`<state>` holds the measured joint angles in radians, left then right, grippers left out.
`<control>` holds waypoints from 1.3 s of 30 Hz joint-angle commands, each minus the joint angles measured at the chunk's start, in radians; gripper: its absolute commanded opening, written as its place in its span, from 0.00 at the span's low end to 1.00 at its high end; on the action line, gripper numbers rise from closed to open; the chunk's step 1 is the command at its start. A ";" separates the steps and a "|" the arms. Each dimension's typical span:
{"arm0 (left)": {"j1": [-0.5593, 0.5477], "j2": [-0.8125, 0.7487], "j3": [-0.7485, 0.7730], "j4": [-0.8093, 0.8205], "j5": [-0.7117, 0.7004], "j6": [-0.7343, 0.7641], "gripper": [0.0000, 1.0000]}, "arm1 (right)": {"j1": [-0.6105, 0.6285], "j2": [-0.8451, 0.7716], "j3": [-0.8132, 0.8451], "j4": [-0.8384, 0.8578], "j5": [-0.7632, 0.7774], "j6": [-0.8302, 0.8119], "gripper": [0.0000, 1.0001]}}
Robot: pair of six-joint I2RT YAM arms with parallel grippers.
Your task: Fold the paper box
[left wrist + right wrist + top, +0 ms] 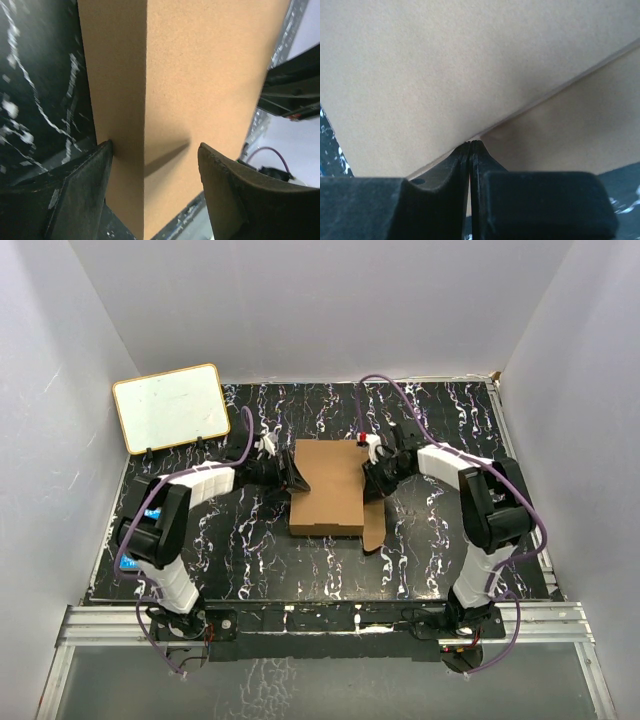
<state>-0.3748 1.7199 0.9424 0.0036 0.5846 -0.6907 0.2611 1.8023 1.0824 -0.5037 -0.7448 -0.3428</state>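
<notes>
The paper box (pixel 328 485) is a shallow brown cardboard box lying flat at the table's centre, with one flap (pixel 374 530) sticking out at its near right corner. My left gripper (pixel 293 478) is open at the box's left edge. In the left wrist view (pixel 155 147) its fingers straddle the box's corner (pixel 200 75), and the left finger (pixel 95 170) touches the side wall. My right gripper (pixel 372 475) is at the box's right edge. In the right wrist view (pixel 471 142) it is shut, with its tips pressed against a crease of the cardboard (pixel 445 65).
A white board with a tan frame (pixel 171 407) leans at the back left. The black marbled table (pixel 250 560) is enclosed by white walls on three sides. Purple cables (pixel 400 400) loop over both arms.
</notes>
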 commanded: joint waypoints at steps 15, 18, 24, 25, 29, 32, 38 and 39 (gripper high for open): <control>0.138 0.051 0.311 -0.222 -0.309 0.189 0.80 | 0.011 0.086 0.292 -0.075 0.110 -0.044 0.28; 0.145 -0.037 0.283 -0.222 -0.334 0.240 0.80 | -0.021 -0.015 0.204 -0.048 0.071 -0.091 0.34; 0.148 -0.354 0.074 0.016 -0.279 0.298 0.83 | -0.036 -0.280 -0.044 0.034 -0.189 -0.372 0.63; 0.149 -0.408 0.019 0.097 -0.256 0.285 0.94 | -0.037 -0.318 -0.094 0.056 -0.255 -0.463 0.72; 0.162 -0.536 -0.185 0.377 -0.147 0.095 0.97 | -0.033 -0.400 -0.269 0.042 -0.373 -1.004 0.99; 0.163 -0.510 -0.202 0.420 -0.037 0.047 0.95 | -0.019 -0.343 -0.249 -0.025 -0.349 -1.175 0.99; 0.116 -0.417 -0.146 0.206 -0.124 0.131 0.88 | 0.053 -0.311 -0.309 0.169 -0.211 -1.094 0.87; 0.104 -0.407 -0.139 0.174 -0.153 0.150 0.88 | 0.071 -0.315 -0.330 0.212 -0.178 -1.066 0.84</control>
<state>-0.2344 1.3003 0.7586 0.2817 0.4744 -0.5949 0.2745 1.5066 0.7975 -0.4839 -0.9691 -1.3602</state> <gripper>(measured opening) 0.885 0.886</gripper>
